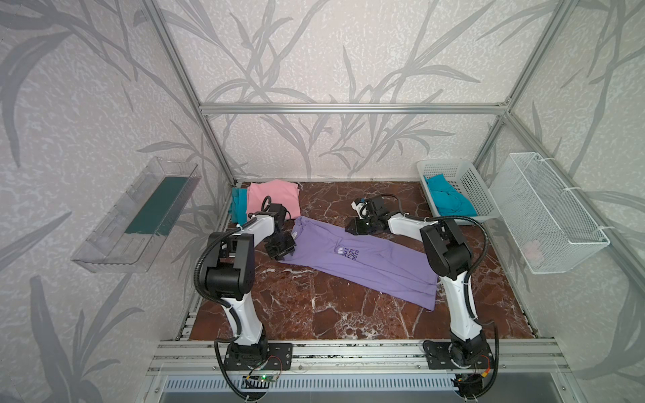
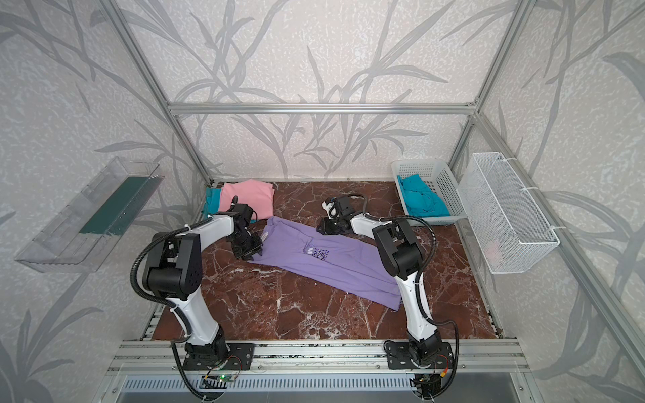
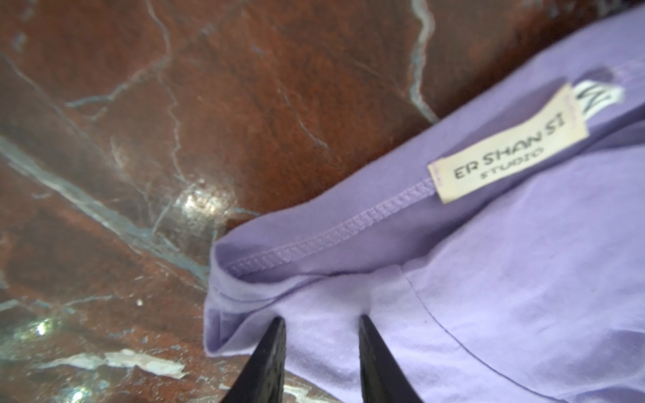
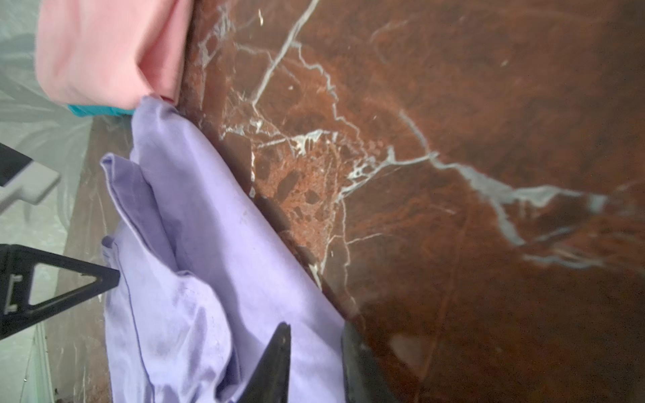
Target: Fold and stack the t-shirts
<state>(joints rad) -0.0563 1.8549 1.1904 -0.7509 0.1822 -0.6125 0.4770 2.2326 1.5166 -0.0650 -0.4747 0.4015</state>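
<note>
**Worktop** (image 1: 349, 314): square slab, glossy red-brown marble pattern with white veining, shown in both top views.

Lying directly on it:
- **Lavender t-shirt** (image 1: 363, 265): laid out long and narrow on a diagonal across the middle. The collar points to the far left and the hem to the near right. A dark print faces up, and a cream neck label (image 3: 506, 146) shows at the collar.
- **Folded teal t-shirt** (image 1: 239, 206): far-left corner. A pink t-shirt (image 1: 274, 199) lies on top, offset so a teal strip shows.
- **White basket** (image 1: 471, 188): far-right corner, holding crumpled teal t-shirts (image 1: 450, 200).
</note>
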